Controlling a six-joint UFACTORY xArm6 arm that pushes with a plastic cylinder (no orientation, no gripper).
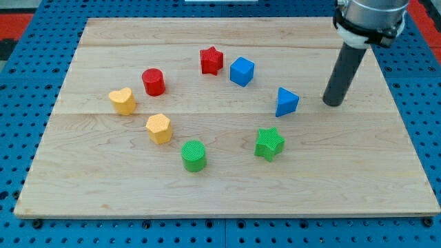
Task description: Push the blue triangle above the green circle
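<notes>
Your tip (334, 103) is sitting on the worktop (227, 200), just right of the blue triangle (286, 102), seemingly not touching. No end effector jaws are showing, so can't tell any state. The green circle (194, 155) is lying among the other blocks, just left of the view's lower middle.

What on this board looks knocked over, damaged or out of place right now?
Nothing stands out. All eight blocks sit flat in a loose ring on the wooden board, none touching. My tip rests just to the view's right of the blue triangle, apart from it.

Pale wood-grain worktop (227, 186) carrying blocks: blue triangle (286, 102), blue cube (242, 71), red star (211, 60), red cylinder (154, 82), yellow heart (122, 100), yellow hexagon (159, 128), green circle (194, 155), green star (269, 143). Dark rod.
</notes>
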